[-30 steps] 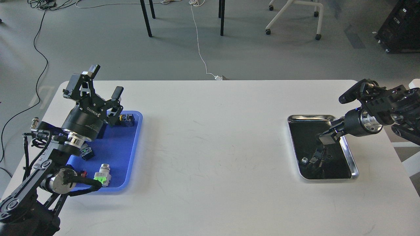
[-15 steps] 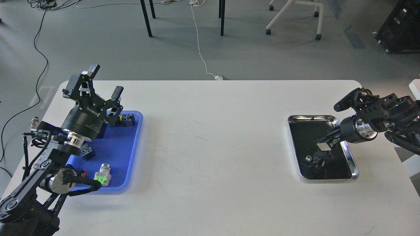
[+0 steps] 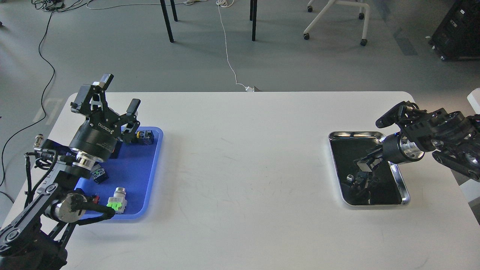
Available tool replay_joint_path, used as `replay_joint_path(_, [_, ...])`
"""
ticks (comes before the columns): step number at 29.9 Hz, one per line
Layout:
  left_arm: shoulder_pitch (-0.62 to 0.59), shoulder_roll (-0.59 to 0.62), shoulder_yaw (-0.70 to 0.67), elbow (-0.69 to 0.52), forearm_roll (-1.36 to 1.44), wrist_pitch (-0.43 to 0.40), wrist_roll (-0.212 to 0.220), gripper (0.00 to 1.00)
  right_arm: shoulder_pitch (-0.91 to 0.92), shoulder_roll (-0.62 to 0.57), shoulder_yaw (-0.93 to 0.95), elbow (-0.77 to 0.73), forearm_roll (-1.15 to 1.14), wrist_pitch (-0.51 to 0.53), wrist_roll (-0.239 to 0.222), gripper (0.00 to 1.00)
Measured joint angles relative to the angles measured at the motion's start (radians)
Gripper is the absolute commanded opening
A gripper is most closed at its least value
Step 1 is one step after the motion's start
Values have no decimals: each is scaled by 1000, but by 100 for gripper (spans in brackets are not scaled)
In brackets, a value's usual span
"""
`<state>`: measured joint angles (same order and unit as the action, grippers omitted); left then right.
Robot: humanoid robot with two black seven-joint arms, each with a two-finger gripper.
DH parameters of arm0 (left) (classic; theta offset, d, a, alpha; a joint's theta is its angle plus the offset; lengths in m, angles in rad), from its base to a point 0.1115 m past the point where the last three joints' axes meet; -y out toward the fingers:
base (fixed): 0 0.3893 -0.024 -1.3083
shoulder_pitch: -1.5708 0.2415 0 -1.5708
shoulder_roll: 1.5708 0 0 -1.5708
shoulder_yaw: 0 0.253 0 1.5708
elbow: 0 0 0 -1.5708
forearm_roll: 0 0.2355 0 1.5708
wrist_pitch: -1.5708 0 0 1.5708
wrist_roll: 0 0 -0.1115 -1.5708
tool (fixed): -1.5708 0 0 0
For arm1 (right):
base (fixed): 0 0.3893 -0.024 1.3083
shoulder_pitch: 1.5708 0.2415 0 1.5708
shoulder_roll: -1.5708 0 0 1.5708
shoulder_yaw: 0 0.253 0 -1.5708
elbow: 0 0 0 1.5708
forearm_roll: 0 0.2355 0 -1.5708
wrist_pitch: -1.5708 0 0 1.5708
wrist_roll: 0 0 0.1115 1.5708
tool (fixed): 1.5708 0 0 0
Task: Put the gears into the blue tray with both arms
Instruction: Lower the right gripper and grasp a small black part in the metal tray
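Observation:
The blue tray (image 3: pixel 137 170) lies at the table's left side. My left gripper (image 3: pixel 120 93) hangs above its far left corner, its two fingers spread wide open with nothing between them. My right gripper (image 3: pixel 363 166) reaches down into the shiny steel-rimmed black tray (image 3: pixel 356 133) on the right. Its dark fingers blend with the tray's black floor and their reflection, so their state is unclear. No gears can be made out against that dark floor; only a small grey piece (image 3: pixel 349 177) shows beside the fingertips.
In the blue tray sit a green-capped button (image 3: pixel 116 203), a black part with a yellow spot (image 3: pixel 146 137) and another black part (image 3: pixel 99 174). My left arm's elbow covers the tray's near left corner. Chair and table legs stand on the floor beyond the table.
My right arm has moved down, bringing its gripper lower over the steel tray. The left arm and the parts in the blue tray have stayed put.

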<state>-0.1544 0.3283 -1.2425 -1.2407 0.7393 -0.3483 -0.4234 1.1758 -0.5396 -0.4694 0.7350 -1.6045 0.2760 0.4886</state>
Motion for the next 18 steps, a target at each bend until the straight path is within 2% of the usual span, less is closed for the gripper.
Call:
replay_joint_path(7, [1,1,0,0,0,-2,0,99,-2,-1,0,-1,0,0,0,48])
replay_joint_path(12, [1,1,0,0,0,-3,0,98,-4,-1,-2,-2,0,0,0,32])
replay_joint_path(18, [0,3,0,0,0,-3,0,99,-4,-1,-17,-2,0,0,0,28])
